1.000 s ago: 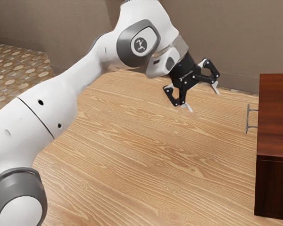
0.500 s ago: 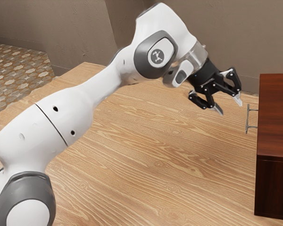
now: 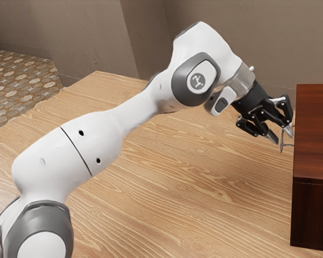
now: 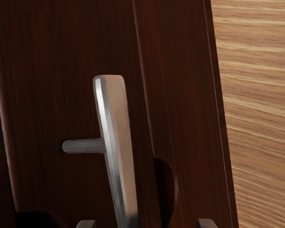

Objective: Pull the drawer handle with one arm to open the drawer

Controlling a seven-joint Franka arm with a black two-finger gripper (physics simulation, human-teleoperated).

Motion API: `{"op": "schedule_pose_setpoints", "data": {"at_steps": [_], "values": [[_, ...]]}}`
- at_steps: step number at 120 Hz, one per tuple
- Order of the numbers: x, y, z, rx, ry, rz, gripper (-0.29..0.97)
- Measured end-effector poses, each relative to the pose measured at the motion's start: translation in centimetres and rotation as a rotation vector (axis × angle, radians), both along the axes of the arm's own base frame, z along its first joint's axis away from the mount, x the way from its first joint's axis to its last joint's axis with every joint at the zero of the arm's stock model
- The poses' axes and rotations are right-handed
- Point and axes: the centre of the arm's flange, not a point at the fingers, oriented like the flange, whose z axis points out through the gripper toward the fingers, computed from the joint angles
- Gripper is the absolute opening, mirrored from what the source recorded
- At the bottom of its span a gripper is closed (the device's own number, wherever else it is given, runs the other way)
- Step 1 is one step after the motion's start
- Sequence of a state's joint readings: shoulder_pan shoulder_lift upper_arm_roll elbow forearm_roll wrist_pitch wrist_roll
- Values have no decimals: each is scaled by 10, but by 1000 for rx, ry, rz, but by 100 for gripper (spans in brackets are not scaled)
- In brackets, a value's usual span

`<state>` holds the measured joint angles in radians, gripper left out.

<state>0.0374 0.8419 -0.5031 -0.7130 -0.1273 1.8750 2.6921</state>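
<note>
A dark wooden cabinet (image 3: 315, 161) stands on the floor at the exterior view's right. Its drawer front (image 4: 52, 95) carries a metal bar handle (image 3: 282, 146), seen close up in the wrist view as a brushed bar (image 4: 113, 152) on a short post. The drawer sits flush with the cabinet. My black gripper (image 3: 282, 136) has reached the handle, and its fingers are spread on either side of the bar. In the wrist view both fingertips (image 4: 206, 222) peek in with the bar's near end between them, apart from it. The gripper is open.
The cabinet rests on a light wooden floor (image 3: 194, 183). Brown walls (image 3: 70, 32) rise behind, and a patterned carpet (image 3: 19, 80) lies at the exterior view's far left. My white arm (image 3: 124, 129) stretches across the middle.
My arm has stretched toward the exterior view's right, carrying the open gripper from mid-floor to the drawer handle. The cabinet and handle have not moved.
</note>
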Motion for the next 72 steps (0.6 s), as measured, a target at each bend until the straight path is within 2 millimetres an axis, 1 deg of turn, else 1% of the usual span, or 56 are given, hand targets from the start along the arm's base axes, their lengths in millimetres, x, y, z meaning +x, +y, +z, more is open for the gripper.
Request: {"op": "schedule_pose_setpoints", "data": {"at_steps": [11,27,41,62,72], "values": [[1,-1,-2,0,-10,-9,7],[3,8,-6,11,-13,-7,-2],[2,14,-9,26,-5,-9,-4],[-7,40,1,60,4,10,-9],[-11,51,0,74,18,19,-10]]}}
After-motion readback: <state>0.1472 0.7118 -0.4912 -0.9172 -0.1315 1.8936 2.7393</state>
